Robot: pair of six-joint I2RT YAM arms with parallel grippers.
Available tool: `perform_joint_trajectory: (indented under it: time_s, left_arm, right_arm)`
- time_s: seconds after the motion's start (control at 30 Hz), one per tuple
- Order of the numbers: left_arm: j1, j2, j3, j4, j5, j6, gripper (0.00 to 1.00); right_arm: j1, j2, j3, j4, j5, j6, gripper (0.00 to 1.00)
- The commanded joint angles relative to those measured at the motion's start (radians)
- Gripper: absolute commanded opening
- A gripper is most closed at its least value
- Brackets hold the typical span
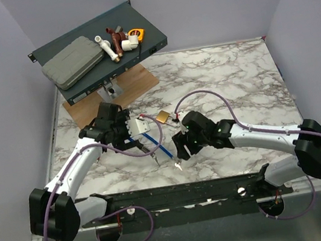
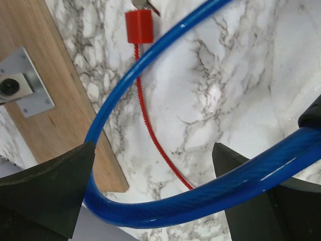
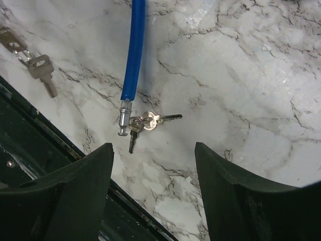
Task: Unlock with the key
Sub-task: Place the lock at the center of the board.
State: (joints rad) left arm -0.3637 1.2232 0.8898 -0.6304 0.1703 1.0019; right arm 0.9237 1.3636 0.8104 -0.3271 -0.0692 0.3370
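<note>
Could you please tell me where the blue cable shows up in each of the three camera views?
Top external: the blue cable lies diagonally at centre, between the two arms' ends.
Left wrist: the blue cable curves from the top edge down between the left fingers.
Right wrist: the blue cable comes down from the top edge, ending beside the keys.
Shared landmark: the marble tabletop, under the cable in all three.
</note>
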Motion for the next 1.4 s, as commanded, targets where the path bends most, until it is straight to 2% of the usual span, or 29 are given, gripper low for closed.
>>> perform_joint_trajectory:
  time_s: [0.0, 0.27, 0.4, 0.6, 0.7, 0.93, 1.2, 1.27, 1.37]
  left_arm:
    - [0.018, -0.064, -0.080, -0.029, -0.045, 0.037, 0.98]
    - [0.128, -0.078, -0.123, 0.024, -0.158, 0.038, 0.98]
    - [0.143, -0.071, -0.068, -0.097, -0.107, 0.004, 0.98]
    - [0.187, -0.103, 0.071, -0.378, 0.089, -0.030, 0.99]
    - [0.190, -0.137, 0.097, -0.488, 0.118, -0.031, 0.98]
    - [0.192, -0.231, 0.053, -0.485, 0.016, -0.041, 0.99]
    - [0.193, -0.161, 0.170, -0.460, -0.013, -0.226, 0.98]
    - [0.195, -0.145, 0.184, -0.451, -0.030, -0.237, 0.98]
    - [0.195, -0.132, 0.186, -0.412, -0.065, -0.252, 0.98]
  right_arm:
    - [0.012, 0.047, -0.004, 0.022, 0.025, -0.009, 0.68]
    - [0.021, 0.079, -0.003, 0.036, 0.008, -0.003, 0.66]
    - [0.029, 0.109, 0.005, 0.033, 0.010, -0.001, 0.66]
    - [0.044, 0.151, 0.014, 0.043, 0.016, -0.011, 0.66]
    - [0.049, 0.176, 0.027, 0.053, 0.011, -0.013, 0.66]
    - [0.066, 0.224, 0.068, 0.038, 0.011, -0.029, 0.67]
    - [0.076, 0.269, 0.082, 0.036, 0.035, -0.017, 0.66]
    - [0.078, 0.277, 0.084, 0.029, 0.048, -0.020, 0.63]
    - [0.079, 0.288, 0.081, 0.007, 0.093, -0.011, 0.51]
